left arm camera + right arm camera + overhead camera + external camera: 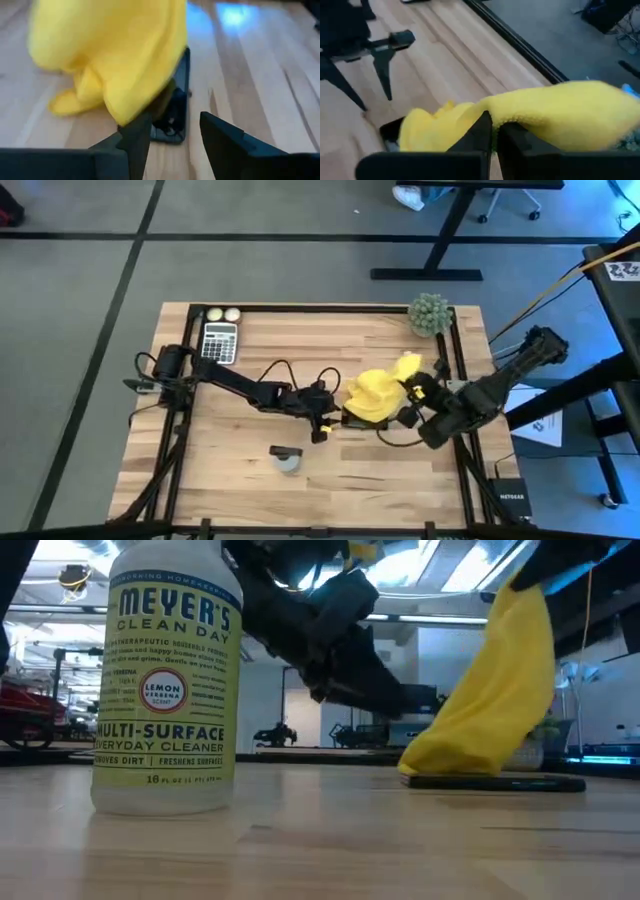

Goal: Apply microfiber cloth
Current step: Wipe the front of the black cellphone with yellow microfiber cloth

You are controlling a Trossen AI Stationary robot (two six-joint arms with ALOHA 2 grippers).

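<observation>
One worktop [260, 440] carries one yellow cloth [378, 392], one phone [177, 112], one spray bottle [167, 675], one calculator [219, 341], two small balls [223, 314] and one green plant [430, 314]; two claws, left [322, 428] and right [408, 392].

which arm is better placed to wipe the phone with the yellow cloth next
Probably the right. The right gripper is shut on the microfiber cloth, whose lower end drapes onto the phone. The left gripper is open beside the phone, holding nothing.
</observation>
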